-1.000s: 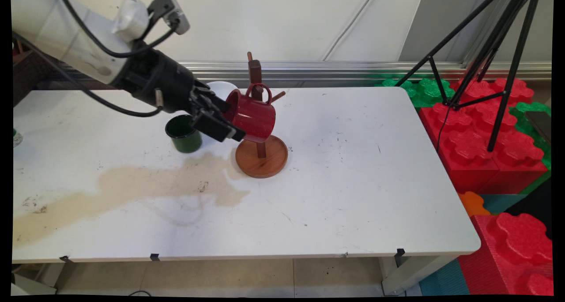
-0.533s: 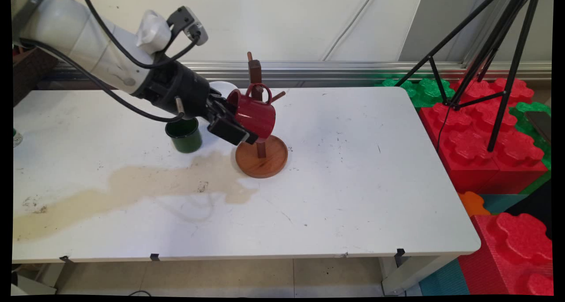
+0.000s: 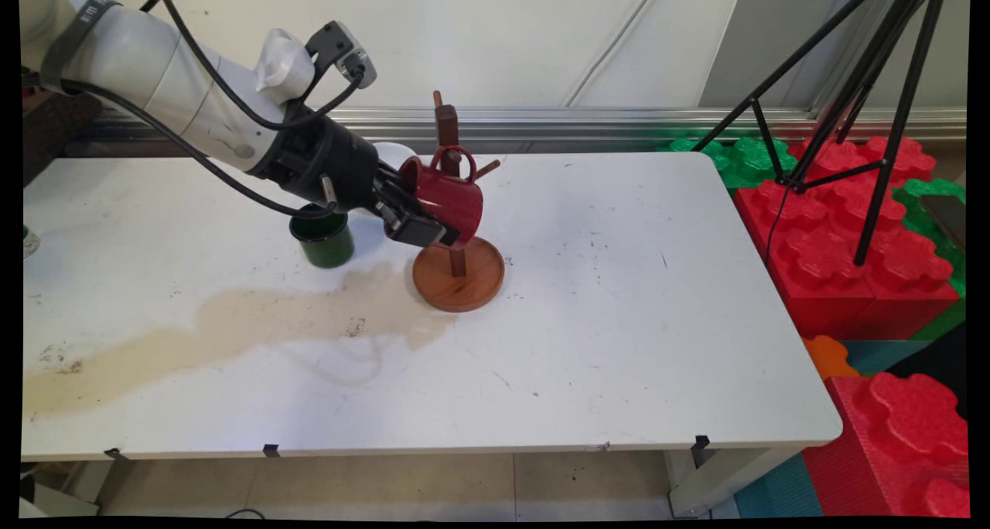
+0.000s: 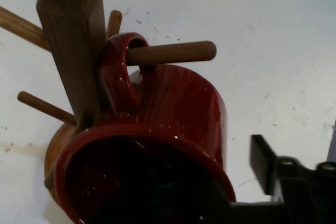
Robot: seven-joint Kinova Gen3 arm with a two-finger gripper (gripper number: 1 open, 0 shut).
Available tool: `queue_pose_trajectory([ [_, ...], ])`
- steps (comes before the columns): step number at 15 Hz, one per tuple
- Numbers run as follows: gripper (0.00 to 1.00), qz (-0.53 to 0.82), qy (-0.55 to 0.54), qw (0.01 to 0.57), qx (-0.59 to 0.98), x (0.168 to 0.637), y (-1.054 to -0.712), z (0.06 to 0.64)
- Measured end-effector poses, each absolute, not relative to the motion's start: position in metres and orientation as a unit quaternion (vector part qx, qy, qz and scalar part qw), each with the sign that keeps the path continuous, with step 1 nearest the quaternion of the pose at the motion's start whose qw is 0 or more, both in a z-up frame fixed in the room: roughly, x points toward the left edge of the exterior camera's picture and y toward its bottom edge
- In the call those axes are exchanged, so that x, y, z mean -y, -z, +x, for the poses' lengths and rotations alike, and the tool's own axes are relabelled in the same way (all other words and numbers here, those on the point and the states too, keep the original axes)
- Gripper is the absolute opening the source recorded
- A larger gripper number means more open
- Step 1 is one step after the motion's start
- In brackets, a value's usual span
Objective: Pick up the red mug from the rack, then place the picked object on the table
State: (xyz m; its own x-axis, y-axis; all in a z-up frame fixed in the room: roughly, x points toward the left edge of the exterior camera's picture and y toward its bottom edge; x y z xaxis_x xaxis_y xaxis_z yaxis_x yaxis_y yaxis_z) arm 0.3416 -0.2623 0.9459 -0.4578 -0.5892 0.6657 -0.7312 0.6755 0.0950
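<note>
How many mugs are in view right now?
2. The red mug hangs by its handle on a peg of the wooden mug tree; the green mug stands on the table to its left. The arm may hide others.

bright, even light | soft shadows | hand view slightly blurred

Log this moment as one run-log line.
gripper: open at red mug's rim | mug: handle over mug tree peg | nearby: green cup
</note>
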Motion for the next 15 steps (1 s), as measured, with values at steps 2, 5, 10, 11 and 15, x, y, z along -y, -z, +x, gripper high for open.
queue_pose_trajectory([
  [2,0.0,0.387,-0.107,0.345,0.848,0.262,-0.946,0.343],
  [5,0.0,0.385,-0.113,0.343,0.849,0.259,-0.95,0.345],
  [10,0.0,0.385,-0.121,0.341,0.849,0.251,-0.962,0.349],
  [11,0.0,0.385,-0.121,0.342,0.849,0.249,-0.964,0.35],
  [15,0.0,0.376,-0.118,0.345,0.852,0.24,-0.972,0.349],
])
